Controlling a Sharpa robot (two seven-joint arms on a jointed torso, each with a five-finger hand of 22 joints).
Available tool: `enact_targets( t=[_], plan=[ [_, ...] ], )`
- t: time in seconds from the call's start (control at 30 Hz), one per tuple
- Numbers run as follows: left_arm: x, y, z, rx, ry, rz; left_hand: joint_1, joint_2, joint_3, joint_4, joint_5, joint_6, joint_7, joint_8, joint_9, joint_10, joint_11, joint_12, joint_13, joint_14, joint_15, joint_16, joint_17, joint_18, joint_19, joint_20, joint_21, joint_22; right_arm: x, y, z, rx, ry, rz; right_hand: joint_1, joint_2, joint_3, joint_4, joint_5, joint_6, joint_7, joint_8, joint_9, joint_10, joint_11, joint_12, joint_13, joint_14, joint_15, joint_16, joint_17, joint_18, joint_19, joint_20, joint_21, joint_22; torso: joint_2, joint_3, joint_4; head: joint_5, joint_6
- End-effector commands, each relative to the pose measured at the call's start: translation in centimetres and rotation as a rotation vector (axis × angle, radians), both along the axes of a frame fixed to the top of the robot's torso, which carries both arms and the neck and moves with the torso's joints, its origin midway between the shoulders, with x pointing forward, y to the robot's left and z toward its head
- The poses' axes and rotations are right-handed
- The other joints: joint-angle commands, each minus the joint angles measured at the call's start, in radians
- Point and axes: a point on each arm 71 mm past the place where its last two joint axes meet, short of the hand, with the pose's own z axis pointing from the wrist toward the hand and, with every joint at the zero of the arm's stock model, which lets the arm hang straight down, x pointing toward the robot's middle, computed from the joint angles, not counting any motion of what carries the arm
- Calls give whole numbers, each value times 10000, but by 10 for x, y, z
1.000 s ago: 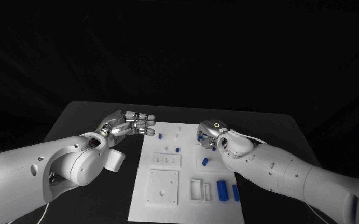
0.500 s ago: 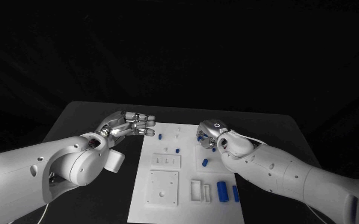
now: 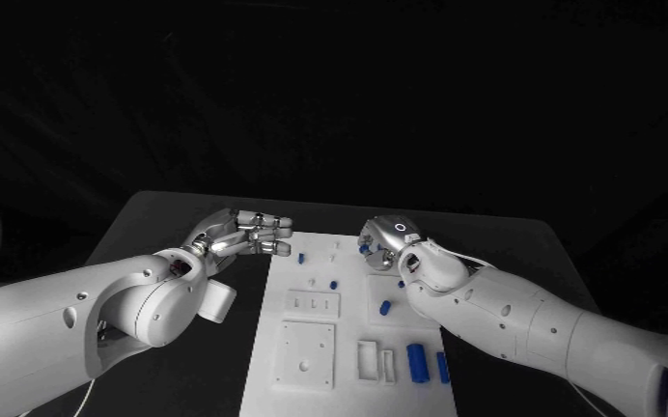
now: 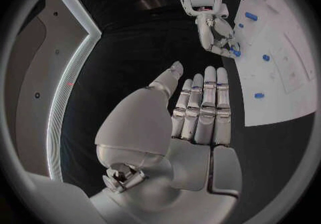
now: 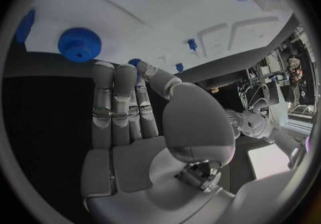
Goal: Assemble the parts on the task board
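Note:
The white task board [image 3: 296, 378] lies in the middle of the black table. My right hand [image 3: 388, 240] hovers over the board's far right part and pinches a small blue part [image 5: 136, 62] between thumb and a finger; that blue part [image 4: 235, 53] sits at its fingertips. My left hand [image 3: 251, 232] hangs just left of the board's far left corner, fingers straight and side by side, thumb apart, holding nothing. Two blue cylinders [image 3: 416, 356] lie near the board's near right corner. A blue gear [image 5: 79, 45] rests on the board beyond my right fingers.
Small blue parts [image 3: 301, 258] [image 3: 333, 284] [image 3: 386, 308] are scattered across the board's far half. Raised white blocks with slots [image 3: 306, 351] stand on its near half. Bare black table [image 3: 167, 214] runs on both sides of the board.
The whole picture has shifted a little. My right hand has drawn slightly toward the board's far edge with the small blue part at its fingertips. My left hand has kept its place.

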Motion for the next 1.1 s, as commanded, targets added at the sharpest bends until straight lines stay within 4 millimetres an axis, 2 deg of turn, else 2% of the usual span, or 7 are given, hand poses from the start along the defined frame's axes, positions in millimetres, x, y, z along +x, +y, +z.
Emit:
enact_targets(
  t=[0.03, 0.2, 0.43, 0.6, 0.83, 0.87, 1.1],
  plan=[
    [0, -2, 2, -39, -79, -142, -86, -15, -52, 10, 3, -89, 2, 27, 8, -95, -9, 0, 15, -61, 20, -44, -10, -17, 68, 32, -44, -8, 1, 7, 8, 205, -579, -135, -32, -68, 28, 69, 46, 92, 9, 54, 7, 116, -50, 43, 13, -1, -104, -45, 19, -33, 19, -72, -71, 70, 11, -17, 10, 39, 45],
    [1, -3, 3, -35, -105, -141, -74, -17, -57, 3, 13, -84, 1, 28, 8, -104, -8, 1, 15, -66, 22, -44, -10, -16, 74, 35, -58, -34, 3, 17, 12, 305, -756, -135, -20, -85, 65, 95, 18, 111, 4, 51, 7, 134, -56, 44, 13, 2, -107, -49, 33, -40, 46, -78, -98, 169, 22, 0, -2, 123, 88],
    [2, -6, 4, -37, -129, -190, -74, -17, -57, 3, 13, -84, 1, 28, 8, -104, -8, 1, 15, -66, 22, -44, -10, -16, 74, 35, -58, -34, 8, 33, 15, 383, -845, -92, -20, -85, 65, 95, 18, 111, 4, 51, 7, 134, -56, 44, 13, 2, -107, -49, 33, -40, 46, -78, -98, 169, 27, -24, 20, 104, 119],
    [4, -9, 4, -38, -148, -242, -74, -17, -57, 3, 13, -84, 1, 28, 8, -104, -8, 1, 15, -66, 22, -44, -10, -16, 74, 35, -58, -34, 10, 41, 14, 405, -839, -77, -22, -94, 66, 105, 22, 117, 3, 52, 8, 140, -58, 44, 13, 4, -110, -58, 41, -43, 65, -80, -176, 243, 45, -8, 31, 103, 112],
    [5, -10, 7, -33, -208, -273, -74, -17, -57, 3, 13, -84, 1, 28, 8, -104, -8, 1, 15, -66, 22, -44, -10, -16, 74, 35, -58, -34, 12, 47, 12, 378, -795, -101, -22, -92, 64, 103, 31, 117, 3, 52, 8, 137, -56, 44, 13, 4, -111, -61, 41, -42, 72, -80, -203, 263, 96, -67, 102, 72, 139],
    [5, -11, 7, -33, -217, -278, -74, -17, -57, 3, 13, -84, 1, 28, 8, -104, -8, 1, 15, -66, 22, -44, -10, -16, 74, 35, -58, -34, 12, 47, 12, 374, -787, -98, -22, -91, 63, 101, 39, 117, 4, 53, 9, 134, -56, 43, 13, 3, -112, -65, 42, -40, 78, -81, -225, 278, 87, -58, 94, 78, 134],
    [6, -13, 11, -39, -290, -334, -74, -17, -57, 3, 13, -84, 1, 28, 8, -104, -8, 1, 15, -66, 22, -44, -10, -16, 74, 35, -58, -34, 14, 51, 10, 361, -703, -82, -26, -78, 58, 94, 38, 112, 4, 52, 8, 137, -57, 45, 13, 5, -113, -67, 45, -41, 92, -83, -266, 316, 143, -96, 138, 68, 149]
  ],
)
